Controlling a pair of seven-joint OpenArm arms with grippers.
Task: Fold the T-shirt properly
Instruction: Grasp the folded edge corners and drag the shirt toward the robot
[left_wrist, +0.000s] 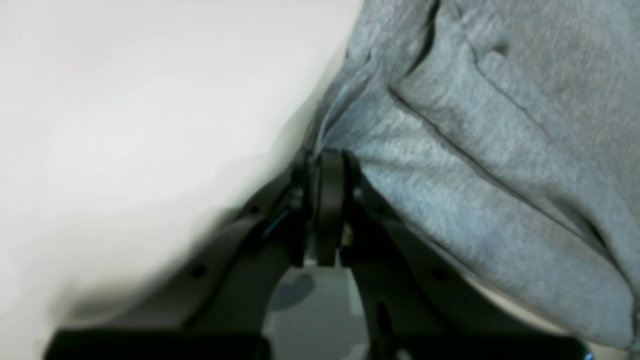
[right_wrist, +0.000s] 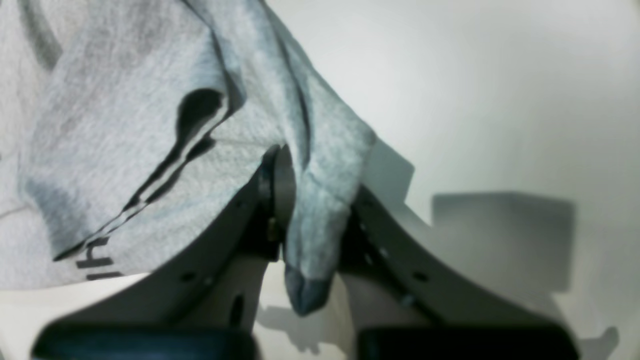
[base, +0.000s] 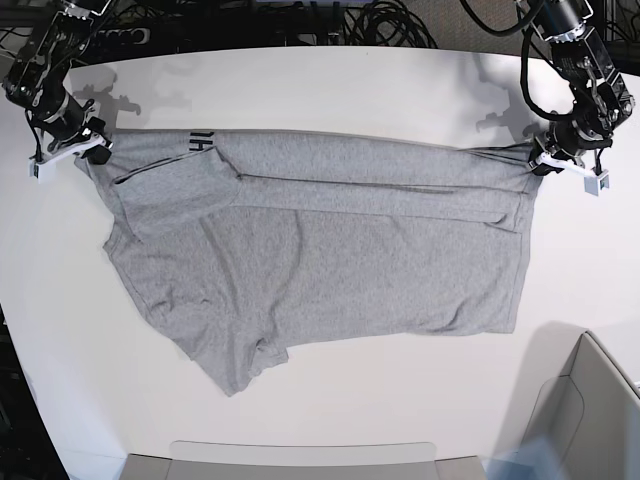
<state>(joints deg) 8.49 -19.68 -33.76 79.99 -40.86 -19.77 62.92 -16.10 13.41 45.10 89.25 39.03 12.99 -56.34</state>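
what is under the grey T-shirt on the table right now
The T-shirt is spread out over the white table, its far edge held up by both grippers. Bare tabletop shows all around it. Whatever lies beneath the cloth is covered and cannot be seen.

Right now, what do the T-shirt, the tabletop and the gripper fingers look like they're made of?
T-shirt: soft knit, probably cotton jersey; heathered grey flecking, matte, drapes and creases where both grippers pinch it.
Tabletop: smooth white sheet, laminate or painted board, hard to say; faint sheen, soft shadows.
Fingers of the left gripper: black rigid plastic by the look; matte, moulded holes. Right gripper looks alike.
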